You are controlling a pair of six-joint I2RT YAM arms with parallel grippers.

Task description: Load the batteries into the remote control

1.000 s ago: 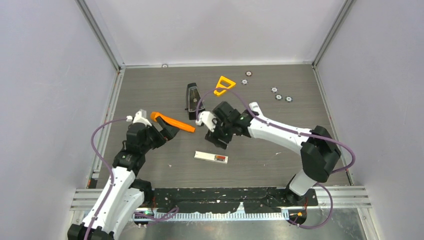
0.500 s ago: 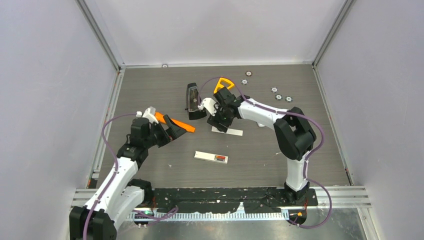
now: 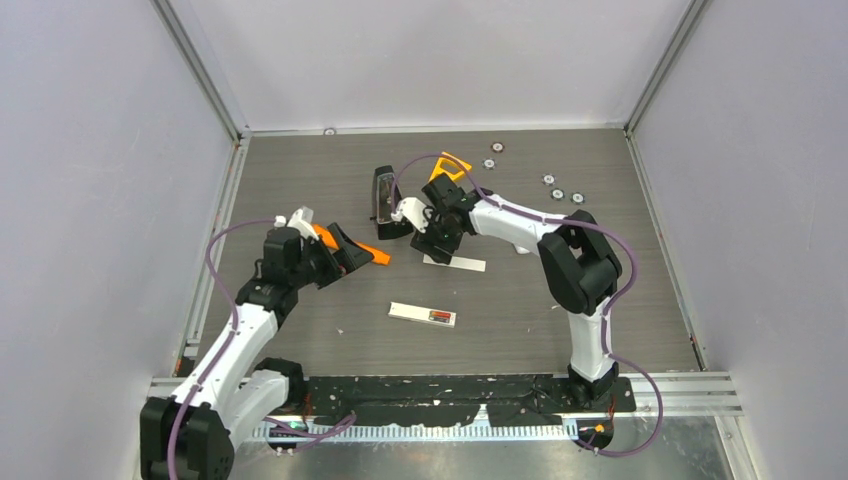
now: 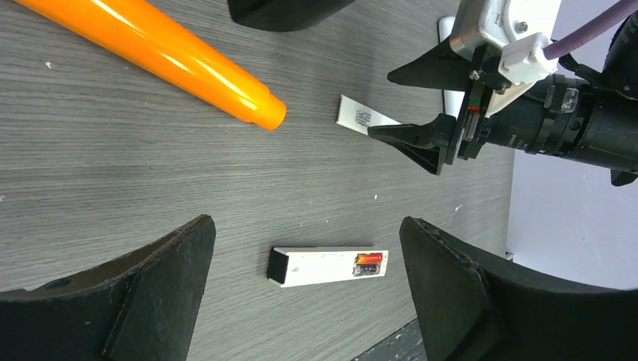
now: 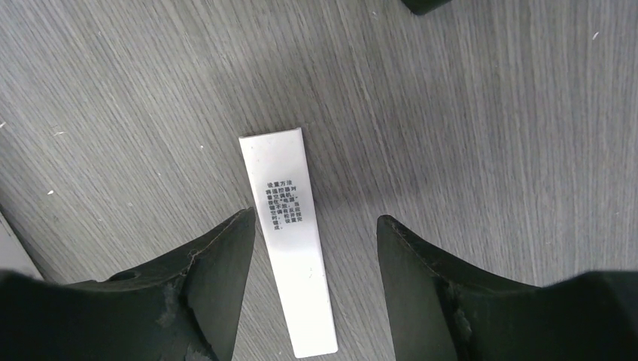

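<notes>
The white remote control (image 3: 422, 314) lies open-side up at the table's middle. In the left wrist view (image 4: 329, 265) an orange-red battery (image 4: 369, 259) and a dark grey battery (image 4: 368, 268) sit side by side in its end compartment. I see no third battery. A flat white cover (image 3: 455, 263) with printed text lies apart from it. My right gripper (image 3: 428, 240) hovers open over the cover (image 5: 290, 226), its fingers either side (image 5: 316, 216). My left gripper (image 3: 350, 258) is open and empty, above the table with the remote below it (image 4: 305, 226).
An orange tapered tool (image 3: 345, 245) lies by my left gripper. A black wedge-shaped object (image 3: 383, 200) and an orange triangle (image 3: 450, 165) lie behind the right gripper. Several round silver discs (image 3: 549, 180) are scattered at the back right. Walls enclose the table on three sides.
My right gripper has moved away from me toward the black object, and the white cover now lies between its open fingers. My left gripper has shifted slightly right.
</notes>
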